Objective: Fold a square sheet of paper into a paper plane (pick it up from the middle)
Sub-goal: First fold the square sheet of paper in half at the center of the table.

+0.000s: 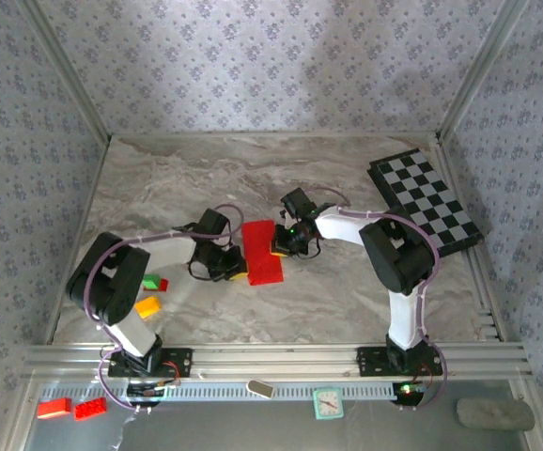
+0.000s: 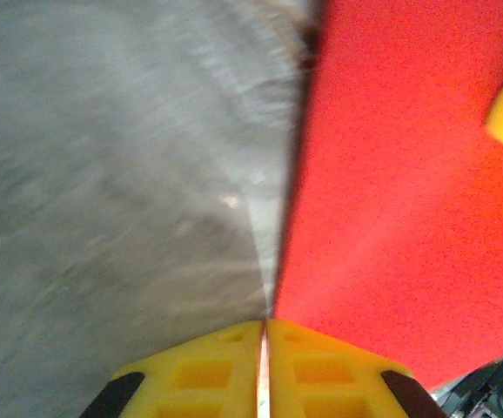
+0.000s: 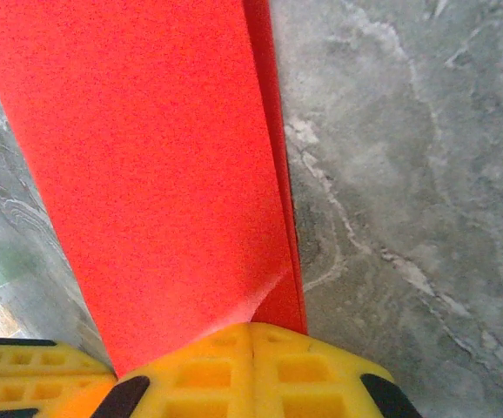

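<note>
Left gripper [image 2: 264, 324] is at one edge and right gripper [image 3: 251, 327] pinches the opposite edge of the thin bright red sheet of paper [image 1: 261, 252]; the right wrist view reveals its doubled layers.

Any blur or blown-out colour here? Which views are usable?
Left wrist: the table is smeared with streaky blur, and the red paper is oversaturated and grainy. Right wrist: the marble veins are sharp, the paper is an oversaturated, grainy red, and its folded edge is still readable. Top external: soft, even light, no glare.
</note>
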